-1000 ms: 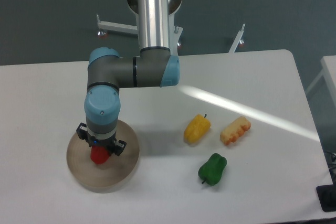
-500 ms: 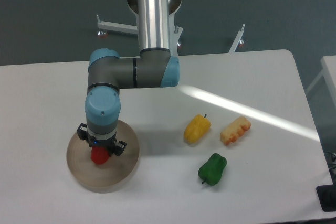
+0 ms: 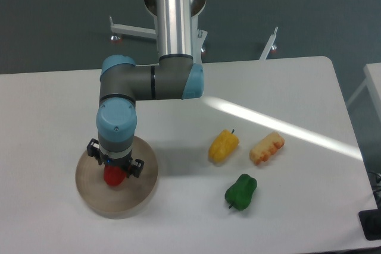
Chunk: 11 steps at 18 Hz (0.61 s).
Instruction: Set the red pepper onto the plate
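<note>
On the white desk [image 3: 53, 105] we see the beige plate [image 3: 140, 193] at the left, with the gripper [image 3: 114, 172] above it, opening to release the red pepper [image 3: 113, 176]. Well apart to the right lie a yellow pepper [image 3: 223, 146], an orange corn-like toy [image 3: 266, 147] and a green pepper [image 3: 240, 191]. We find no readable writing.

**Silver tube, grey joints, blue caps**

The arm [image 3: 172, 16] has a polished silver tube link with a bright highlight down its length. It meets dark grey cylindrical joint housings [image 3: 146, 81], each closed by a light blue round cap [image 3: 116, 122]. Thin black seams ring the housings. The gripper [image 3: 115, 168] is small and black, with stubby lugs sticking out at either side.
</note>
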Motion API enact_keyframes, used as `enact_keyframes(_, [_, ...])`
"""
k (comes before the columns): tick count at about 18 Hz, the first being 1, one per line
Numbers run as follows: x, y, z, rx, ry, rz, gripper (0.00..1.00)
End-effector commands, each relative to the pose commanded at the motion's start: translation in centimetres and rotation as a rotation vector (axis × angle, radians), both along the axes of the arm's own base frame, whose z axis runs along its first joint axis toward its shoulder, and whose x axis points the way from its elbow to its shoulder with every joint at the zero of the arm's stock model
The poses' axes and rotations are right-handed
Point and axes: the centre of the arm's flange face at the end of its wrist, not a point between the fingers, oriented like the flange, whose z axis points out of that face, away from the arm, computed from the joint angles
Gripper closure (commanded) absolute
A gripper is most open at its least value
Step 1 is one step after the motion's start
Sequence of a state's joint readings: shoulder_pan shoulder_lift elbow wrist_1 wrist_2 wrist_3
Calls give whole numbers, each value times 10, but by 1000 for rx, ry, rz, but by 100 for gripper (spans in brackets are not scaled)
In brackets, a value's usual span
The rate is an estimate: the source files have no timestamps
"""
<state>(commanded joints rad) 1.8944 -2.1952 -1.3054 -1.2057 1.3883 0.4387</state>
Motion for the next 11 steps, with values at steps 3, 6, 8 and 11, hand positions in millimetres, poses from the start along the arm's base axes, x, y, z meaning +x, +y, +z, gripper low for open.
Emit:
enact_keyframes(3, [-11, -5, 24, 30, 10, 17, 0])
enact_keyframes(6, [-35, -16, 44, 53, 23, 49, 0])
enact_keyframes(8, [-62, -23, 55, 68, 32, 70, 0])
enact_keyframes(11, [-130, -45, 68, 92, 58, 95, 0])
